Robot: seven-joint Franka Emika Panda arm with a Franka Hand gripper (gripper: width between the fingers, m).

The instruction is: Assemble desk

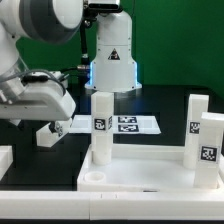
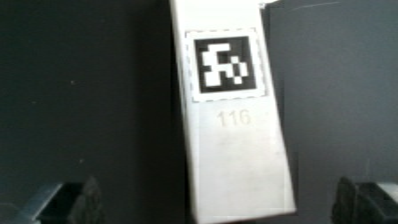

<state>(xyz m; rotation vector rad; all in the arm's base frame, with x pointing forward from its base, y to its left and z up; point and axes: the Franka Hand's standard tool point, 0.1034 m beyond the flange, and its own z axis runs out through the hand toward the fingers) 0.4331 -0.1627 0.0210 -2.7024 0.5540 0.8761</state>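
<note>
The white desk top (image 1: 140,172) lies at the front of the table, with three white legs standing upright in it, one left of centre in the exterior view and two at its right (image 1: 204,138), each bearing a tag. In the wrist view a fourth white leg (image 2: 231,130), with a black-and-white tag and the number 116, lies flat on the black table. My gripper (image 2: 217,205) is open, with one dark finger (image 2: 71,202) on each side of that leg's near end and not touching it. In the exterior view my gripper (image 1: 50,130) hangs low at the left, hiding part of that leg.
The marker board (image 1: 128,124) lies flat behind the desk top. The white robot base (image 1: 112,55) with a warning triangle stands at the back. A white block (image 1: 5,160) sits at the exterior view's left edge.
</note>
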